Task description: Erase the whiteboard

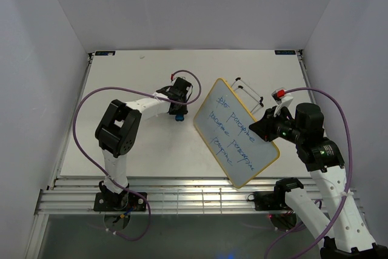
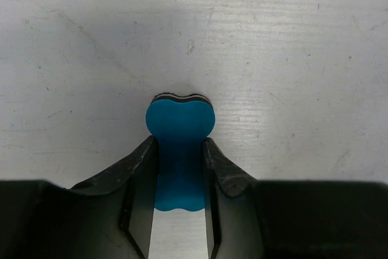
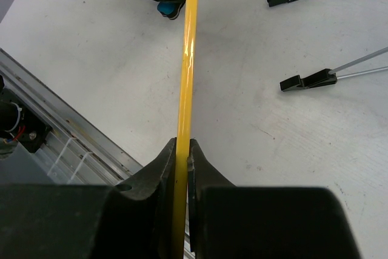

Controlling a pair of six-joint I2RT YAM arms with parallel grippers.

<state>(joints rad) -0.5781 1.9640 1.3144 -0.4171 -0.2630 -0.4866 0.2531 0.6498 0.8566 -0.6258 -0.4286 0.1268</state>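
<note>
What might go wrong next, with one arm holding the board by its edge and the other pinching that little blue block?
1. The right end effector pinches the whiteboard only by its thin yellow frame, so wiping pressure may well make the board swing or slip.
2. The left end effector holds the blue eraser by its narrow waist, so rubbing might twist it loose.

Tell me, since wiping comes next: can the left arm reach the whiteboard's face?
Probably yes: the left gripper, gripping the eraser, sits right beside the whiteboard, with nothing standing between them.
</note>
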